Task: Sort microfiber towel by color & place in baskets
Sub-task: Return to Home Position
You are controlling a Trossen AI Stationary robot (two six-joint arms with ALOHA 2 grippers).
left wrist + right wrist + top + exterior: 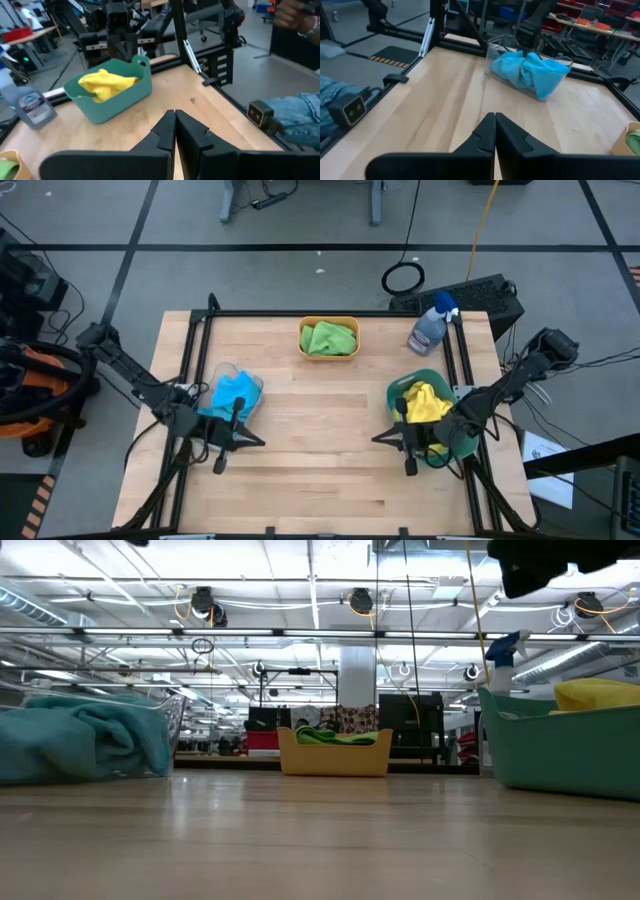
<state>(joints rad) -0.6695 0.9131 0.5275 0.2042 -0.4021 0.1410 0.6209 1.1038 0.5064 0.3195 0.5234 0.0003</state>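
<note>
Green towels [330, 337] lie in the orange-yellow basket [303, 330] at the table's far middle. Sky blue towels [232, 393] fill the clear basket [252, 381] at the left. Yellow towels [426, 402] lie in the teal basket [397, 390] at the right. My left gripper [262, 441] is shut and empty, above the table beside the clear basket's near right. My right gripper [376, 437] is shut and empty, beside the teal basket's near left. The two grippers point toward each other.
A spray bottle [432, 325] with a blue head stands at the table's far right corner. Bare wood lies between the grippers and along the near edge. A person's hand [292, 15] and a leg in jeans [295, 112] show past the table's near edge.
</note>
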